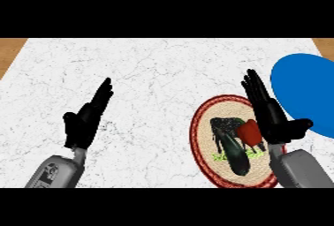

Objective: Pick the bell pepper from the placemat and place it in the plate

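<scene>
- Nearest, at 7 o'clock: left hand (83, 121) above a grey forearm, fingers straight and pointing toward 1 o'clock, open, holding nothing, over the white marble counter (150, 75).
- At 5 o'clock: right hand (271, 117) above its grey forearm, fingers straight and pointing up toward 12 o'clock, thumb out to the right, open and gripping nothing.
- Just left of the right hand: round woven placemat (203, 128) with a red rim, its right edge hidden behind hand and forearm.
- On the placemat: red bell pepper (248, 133), right beside the palm; cannot tell whether touching it.
- Alongside the bell pepper, toward 7 o'clock of it: dark elongated vegetable (233, 148) lying on the mat, with a green patch beneath.
- Farther, at 3 o'clock: blue plate (303, 84), cut by the right edge, just beyond the right hand and holding nothing visible.
- Farthest, at both top corners: strips of wooden surface (12, 48) past the counter's side edges.
</scene>
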### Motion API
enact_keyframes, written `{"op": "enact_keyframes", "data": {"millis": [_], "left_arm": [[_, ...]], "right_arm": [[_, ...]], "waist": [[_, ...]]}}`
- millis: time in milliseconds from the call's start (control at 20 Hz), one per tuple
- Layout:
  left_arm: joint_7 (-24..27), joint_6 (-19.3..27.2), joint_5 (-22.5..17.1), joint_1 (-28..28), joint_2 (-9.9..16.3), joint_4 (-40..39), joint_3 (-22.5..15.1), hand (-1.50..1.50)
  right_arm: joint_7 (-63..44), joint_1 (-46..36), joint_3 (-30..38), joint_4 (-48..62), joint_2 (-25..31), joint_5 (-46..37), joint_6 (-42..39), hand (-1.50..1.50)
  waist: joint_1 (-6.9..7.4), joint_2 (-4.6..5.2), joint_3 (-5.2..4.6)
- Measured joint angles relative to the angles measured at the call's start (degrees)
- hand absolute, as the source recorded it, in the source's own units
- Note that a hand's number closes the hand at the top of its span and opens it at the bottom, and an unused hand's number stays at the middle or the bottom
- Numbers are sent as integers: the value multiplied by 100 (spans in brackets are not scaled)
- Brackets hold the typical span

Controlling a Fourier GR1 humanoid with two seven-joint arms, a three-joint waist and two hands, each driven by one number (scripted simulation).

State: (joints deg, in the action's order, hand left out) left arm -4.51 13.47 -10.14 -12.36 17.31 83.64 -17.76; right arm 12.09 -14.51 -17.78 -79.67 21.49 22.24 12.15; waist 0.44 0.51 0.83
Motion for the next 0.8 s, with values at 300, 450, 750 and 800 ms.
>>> {"op": "enact_keyframes", "data": {"millis": [300,450,750,800], "left_arm": [[-290,27,-226,446,-69,-395,192,0],[-369,9,-373,568,-212,-481,195,0],[-351,-130,-578,753,-309,-387,326,0],[-368,-139,-582,811,-312,-313,326,0]], "right_arm": [[-97,-910,744,56,1024,459,-1277,150],[109,-1083,862,480,1772,-360,-1113,-150],[1457,-1235,1598,1897,1777,-301,-1520,-150],[1672,-1271,1653,2125,1807,-317,-1712,-150]], "waist": [[74,-12,-61],[88,5,-98],[80,-21,-60],[80,-27,-59]]}}
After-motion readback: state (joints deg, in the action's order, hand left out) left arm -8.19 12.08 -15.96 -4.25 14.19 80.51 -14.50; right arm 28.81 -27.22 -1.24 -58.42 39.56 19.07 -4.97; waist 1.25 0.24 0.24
